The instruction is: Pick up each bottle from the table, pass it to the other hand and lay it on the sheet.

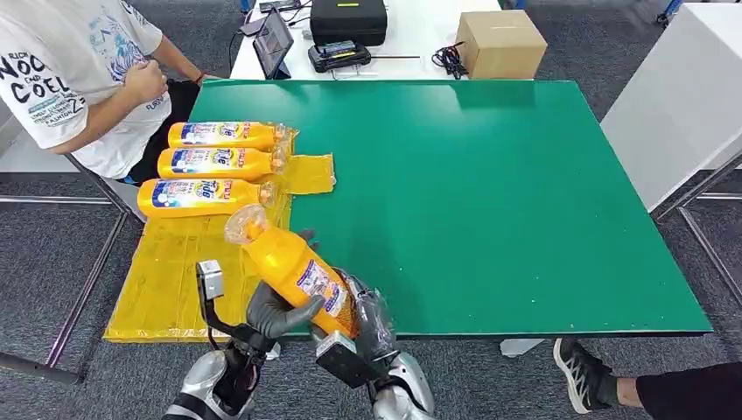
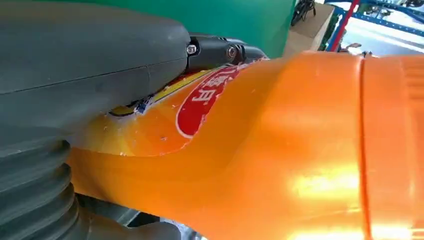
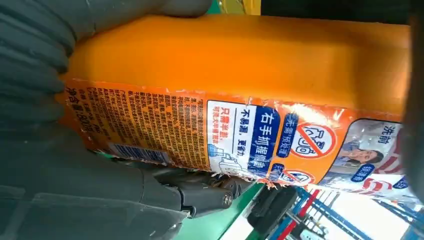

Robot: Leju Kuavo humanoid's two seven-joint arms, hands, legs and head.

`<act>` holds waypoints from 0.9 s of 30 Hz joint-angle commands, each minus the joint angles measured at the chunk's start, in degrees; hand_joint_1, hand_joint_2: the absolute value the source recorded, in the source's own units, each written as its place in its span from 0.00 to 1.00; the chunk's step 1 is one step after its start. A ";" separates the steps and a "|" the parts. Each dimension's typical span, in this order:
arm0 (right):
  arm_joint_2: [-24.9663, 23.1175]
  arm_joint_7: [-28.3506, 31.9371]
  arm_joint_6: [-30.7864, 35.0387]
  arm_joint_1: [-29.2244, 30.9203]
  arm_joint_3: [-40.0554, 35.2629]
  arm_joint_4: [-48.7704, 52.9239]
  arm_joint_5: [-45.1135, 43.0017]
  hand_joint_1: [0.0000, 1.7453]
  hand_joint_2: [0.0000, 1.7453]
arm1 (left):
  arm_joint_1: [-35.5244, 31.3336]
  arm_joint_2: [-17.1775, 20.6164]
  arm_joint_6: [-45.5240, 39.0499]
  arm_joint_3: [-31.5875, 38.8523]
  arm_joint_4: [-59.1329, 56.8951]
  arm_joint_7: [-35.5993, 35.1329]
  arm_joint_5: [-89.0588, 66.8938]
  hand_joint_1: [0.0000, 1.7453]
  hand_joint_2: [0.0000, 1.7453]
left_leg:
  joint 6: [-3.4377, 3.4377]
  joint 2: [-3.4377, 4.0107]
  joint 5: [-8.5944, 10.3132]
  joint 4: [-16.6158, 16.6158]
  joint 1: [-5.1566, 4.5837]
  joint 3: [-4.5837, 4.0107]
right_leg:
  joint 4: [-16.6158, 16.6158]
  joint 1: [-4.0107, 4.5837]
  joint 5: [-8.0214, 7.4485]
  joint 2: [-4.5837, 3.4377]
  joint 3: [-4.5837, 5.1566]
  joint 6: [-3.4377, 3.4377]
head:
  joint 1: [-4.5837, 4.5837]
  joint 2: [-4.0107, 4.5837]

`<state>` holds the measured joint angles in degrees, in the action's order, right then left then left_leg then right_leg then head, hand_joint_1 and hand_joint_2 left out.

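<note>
both robot hands [image 1: 278, 311] [image 1: 372, 319] grip orange bottle [image 1: 293, 262] (tilted) | three bottles [image 1: 214, 162] on yellow sheet [image 1: 166, 280]

Bright even indoor light, soft shadows, glare on bottle [image 2: 310, 185], close-up wrist views blurred

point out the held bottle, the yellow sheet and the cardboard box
held bottle [image 1: 293, 267], head view, orange body above the label
yellow sheet [image 1: 171, 271], head view, bare middle
cardboard box [image 1: 500, 44], head view, front face
</note>
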<state>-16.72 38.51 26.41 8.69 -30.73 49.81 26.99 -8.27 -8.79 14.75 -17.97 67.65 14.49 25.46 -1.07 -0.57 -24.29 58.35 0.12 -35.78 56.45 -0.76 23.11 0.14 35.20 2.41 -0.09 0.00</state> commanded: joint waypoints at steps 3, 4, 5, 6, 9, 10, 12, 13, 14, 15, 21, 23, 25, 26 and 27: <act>-1.44 0.44 -2.00 2.78 -3.41 -8.58 -0.17 1.00 1.00 | -3.07 1.86 4.02 -2.40 -3.47 -0.19 2.64 0.00 1.00 | 0.07 0.01 -0.10 -0.07 0.05 0.34 | -0.06 0.06 0.10 0.02 -0.34 -0.10 | 0.02 0.00; -1.49 0.49 -2.05 2.84 -3.46 -8.53 -0.22 1.00 1.00 | -3.05 1.95 4.22 -2.66 -3.40 0.01 2.34 0.00 1.00 | 0.05 0.00 -0.06 -0.06 0.03 0.25 | -0.05 0.04 0.07 0.03 -0.24 -0.08 | 0.02 0.00; -1.60 0.49 -2.09 2.93 -3.51 -8.44 -0.28 1.00 1.00 | -2.96 2.09 4.63 -3.07 -3.41 0.16 1.99 0.18 1.00 | 0.08 0.03 -0.13 -0.07 0.05 0.40 | -0.06 0.07 0.13 0.01 -0.38 -0.12 | 0.00 0.00; -1.73 0.36 -2.10 3.00 -3.45 -8.25 -0.50 1.00 1.00 | -2.87 1.95 4.21 -3.23 -3.26 0.77 1.07 0.85 1.00 | 0.05 -0.01 -0.07 -0.06 0.04 0.27 | -0.06 0.05 0.09 0.04 -0.26 -0.09 | 0.02 0.00; -1.73 0.36 -2.10 3.00 -3.45 -8.25 -0.50 1.00 1.00 | -2.87 1.95 4.21 -3.23 -3.26 0.77 1.07 1.00 1.00 | 0.05 -0.01 -0.07 -0.04 0.03 0.23 | -0.03 0.04 0.08 0.04 -0.22 -0.07 | 0.00 0.00; -1.78 0.32 -2.20 3.08 -3.57 -8.15 -0.45 1.00 1.00 | -2.89 1.88 4.07 -3.32 -3.41 0.74 0.92 1.00 1.00 | 0.06 0.02 -0.12 -0.03 0.04 0.33 | -0.04 0.05 0.12 0.02 -0.31 -0.09 | 0.02 0.00; -1.92 0.11 -2.48 3.09 -3.66 -8.06 -0.58 1.00 1.00 | -2.90 1.91 3.79 -3.47 -3.58 1.18 -0.08 1.00 1.00 | 0.05 -0.01 -0.09 -0.03 0.04 0.27 | -0.03 0.05 0.10 0.04 -0.27 -0.08 | 0.02 0.00; -1.92 0.11 -2.48 3.09 -3.66 -8.06 -0.58 1.00 1.00 | -2.90 1.91 3.79 -3.47 -3.58 1.18 -0.08 1.00 1.00 | 0.07 0.02 -0.12 -0.03 0.05 0.35 | -0.04 0.06 0.12 0.01 -0.34 -0.10 | 0.00 0.00; -1.92 0.11 -2.48 3.09 -3.66 -8.06 -0.58 1.00 1.00 | -2.90 1.91 3.79 -3.47 -3.58 1.18 -0.08 1.00 1.00 | 0.08 0.06 -0.16 -0.04 0.06 0.45 | -0.04 0.08 0.15 -0.02 -0.43 -0.12 | 0.02 0.00; -1.92 0.11 -2.48 3.09 -3.66 -8.06 -0.58 1.00 1.00 | -2.90 1.91 3.79 -3.47 -3.58 1.18 -0.08 1.00 1.00 | 0.06 0.01 -0.09 -0.03 0.03 0.28 | -0.02 0.04 0.10 0.03 -0.27 -0.09 | 0.02 0.00; -1.92 0.11 -2.48 3.09 -3.66 -8.06 -0.58 1.00 1.00 | -2.90 1.91 3.79 -3.47 -3.58 1.18 -0.08 1.00 1.00 | 0.06 0.00 -0.09 -0.04 0.03 0.29 | -0.03 0.04 0.11 0.03 -0.27 -0.10 | 0.02 0.00; -1.89 0.08 -2.60 3.03 -3.78 -8.05 -0.64 1.00 1.00 | -2.78 1.99 4.07 -3.73 -3.34 1.43 -0.58 1.00 1.00 | 0.07 0.01 -0.11 -0.03 0.04 0.31 | -0.03 0.05 0.12 0.03 -0.29 -0.10 | 0.02 0.00; -1.98 -0.06 -2.98 3.01 -4.05 -8.24 -0.64 1.00 1.00 | -2.52 1.84 3.93 -3.48 -3.08 2.13 -1.28 1.00 1.00 | 0.07 0.03 -0.12 -0.03 0.04 0.33 | -0.03 0.06 0.13 0.01 -0.30 -0.10 | 0.02 0.00; -1.99 -0.15 -2.88 2.90 -4.17 -8.32 -0.60 1.00 1.00 | -2.42 1.76 3.80 -3.29 -3.02 2.13 -1.31 1.00 1.00 | 0.08 0.03 -0.17 -0.03 0.06 0.42 | -0.02 0.07 0.17 0.01 -0.40 -0.12 | 0.00 0.00; -2.02 -0.17 -2.95 2.90 -4.15 -8.37 -0.67 1.00 1.00 | -2.41 1.71 3.79 -3.23 -2.94 2.16 -1.31 1.00 1.00 | 0.06 0.01 -0.08 -0.04 0.04 0.25 | -0.04 0.05 0.09 0.02 -0.24 -0.08 | 0.02 0.00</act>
<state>-17.40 39.15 25.05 10.59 -32.11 46.10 26.25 -8.40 -7.91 18.16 -18.05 66.73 16.52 25.18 -1.07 -0.57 -24.28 58.35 0.12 -35.77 56.45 -0.76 23.11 0.14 35.20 2.41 -0.07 0.00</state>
